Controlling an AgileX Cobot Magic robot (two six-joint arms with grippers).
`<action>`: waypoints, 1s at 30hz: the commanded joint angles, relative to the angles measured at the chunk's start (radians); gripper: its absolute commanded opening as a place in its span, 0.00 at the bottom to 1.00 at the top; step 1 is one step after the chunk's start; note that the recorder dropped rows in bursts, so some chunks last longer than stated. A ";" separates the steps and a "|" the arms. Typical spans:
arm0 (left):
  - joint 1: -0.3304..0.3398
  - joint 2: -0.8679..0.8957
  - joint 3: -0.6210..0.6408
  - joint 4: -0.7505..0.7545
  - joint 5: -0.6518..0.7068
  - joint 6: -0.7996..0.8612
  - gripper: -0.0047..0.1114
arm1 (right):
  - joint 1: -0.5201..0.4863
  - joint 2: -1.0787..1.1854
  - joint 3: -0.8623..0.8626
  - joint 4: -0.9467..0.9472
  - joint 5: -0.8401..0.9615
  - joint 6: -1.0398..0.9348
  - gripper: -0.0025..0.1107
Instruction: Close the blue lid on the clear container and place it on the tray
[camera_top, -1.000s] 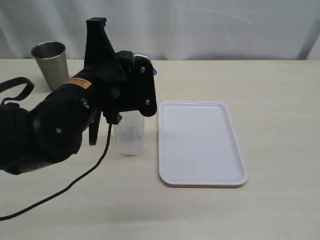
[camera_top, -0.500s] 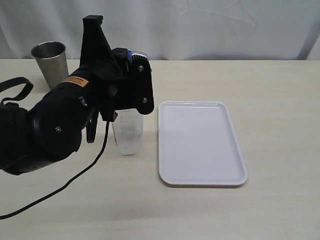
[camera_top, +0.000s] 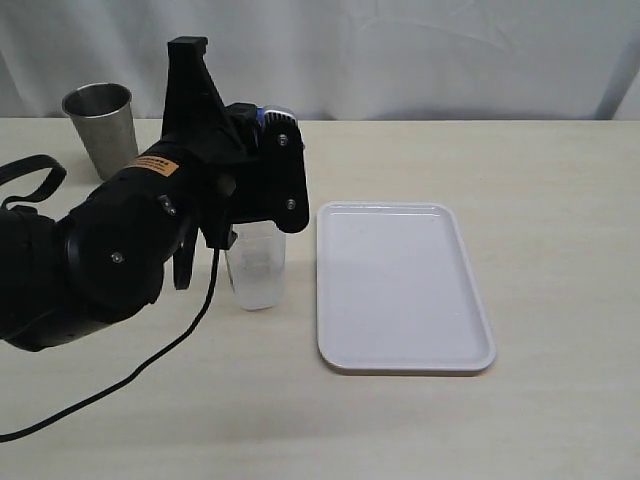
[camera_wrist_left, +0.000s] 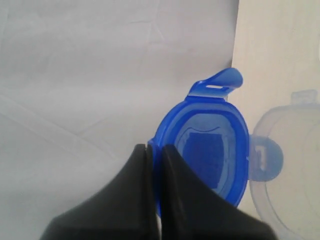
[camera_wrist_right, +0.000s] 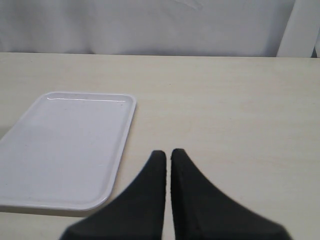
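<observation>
My left gripper (camera_wrist_left: 154, 148) is shut on one edge of the blue lid (camera_wrist_left: 210, 150), which it holds on edge with a snap flap sticking out. In the exterior view only a sliver of the lid (camera_top: 262, 112) shows behind the black left wrist (camera_top: 265, 175), above the clear container (camera_top: 258, 268). The container stands upright on the table just left of the white tray (camera_top: 400, 300); its translucent rim (camera_wrist_left: 295, 170) lies right beside the lid in the left wrist view. My right gripper (camera_wrist_right: 167, 153) is shut and empty, over bare table beside the tray (camera_wrist_right: 65, 145).
A steel cup (camera_top: 100, 125) stands at the back left of the table. The bulky left arm (camera_top: 100, 260) and its cable (camera_top: 150, 365) cover the left side. A white curtain hangs behind the table.
The left wrist with the lid has hardly moved over the container; the lid's blue edge now shows at the wrist's top instead of its right side. The tray and the cup have not moved.
</observation>
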 joint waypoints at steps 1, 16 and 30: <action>-0.007 -0.001 0.001 -0.024 -0.042 0.008 0.04 | 0.002 -0.005 0.002 0.001 -0.003 -0.004 0.06; -0.007 -0.001 0.001 -0.033 -0.074 0.016 0.04 | 0.002 -0.005 0.002 0.001 -0.003 -0.004 0.06; -0.007 -0.001 0.001 0.028 -0.071 0.012 0.04 | 0.002 -0.005 0.002 0.001 -0.003 -0.004 0.06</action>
